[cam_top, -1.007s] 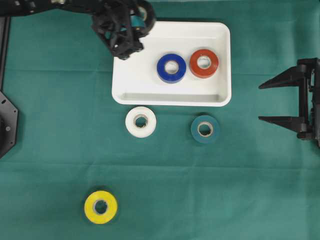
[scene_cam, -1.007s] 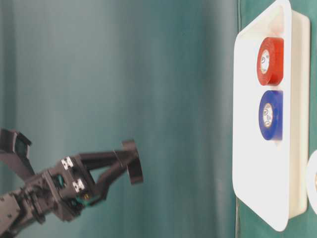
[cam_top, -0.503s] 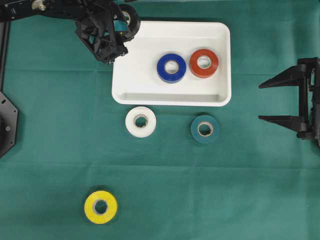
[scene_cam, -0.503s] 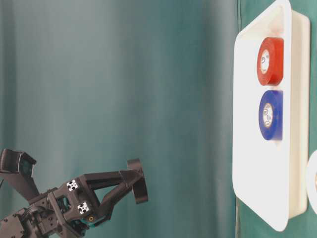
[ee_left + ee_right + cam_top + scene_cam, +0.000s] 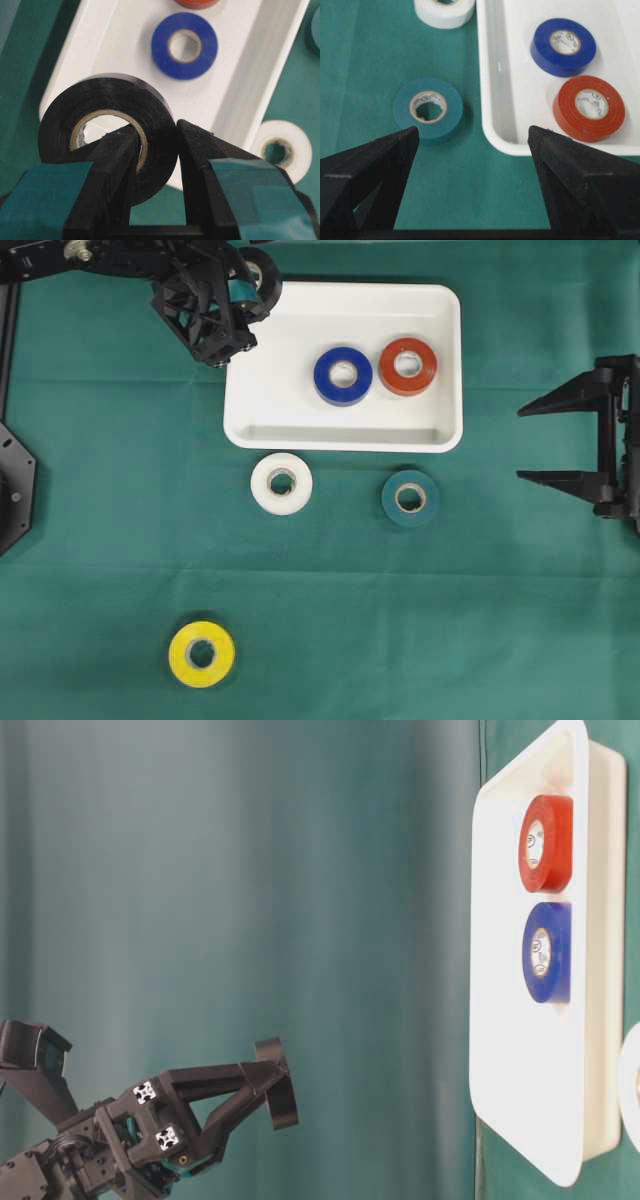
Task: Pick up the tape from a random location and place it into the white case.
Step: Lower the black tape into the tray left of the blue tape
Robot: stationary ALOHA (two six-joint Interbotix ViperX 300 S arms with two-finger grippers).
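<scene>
Your left gripper is clamped shut on a black roll of tape, one finger through the roll's core and the other pressed against its outer face. In the overhead view the left gripper hangs above the top left corner of the shallow white rectangular plastic case, and the table-level view shows the black roll held well clear of the case.

Inside the case you have a blue roll of tape and a red roll of tape, lying flat, just beside each other in the right half.

On the green cloth, a white roll of tape lies just below the case's lower rim, a teal roll of tape lies to its right, and a yellow roll of tape sits well apart near the lower left.

Your right gripper waits at the right edge, jaws spread wide and holding nothing, pointing towards the teal roll and the case.
</scene>
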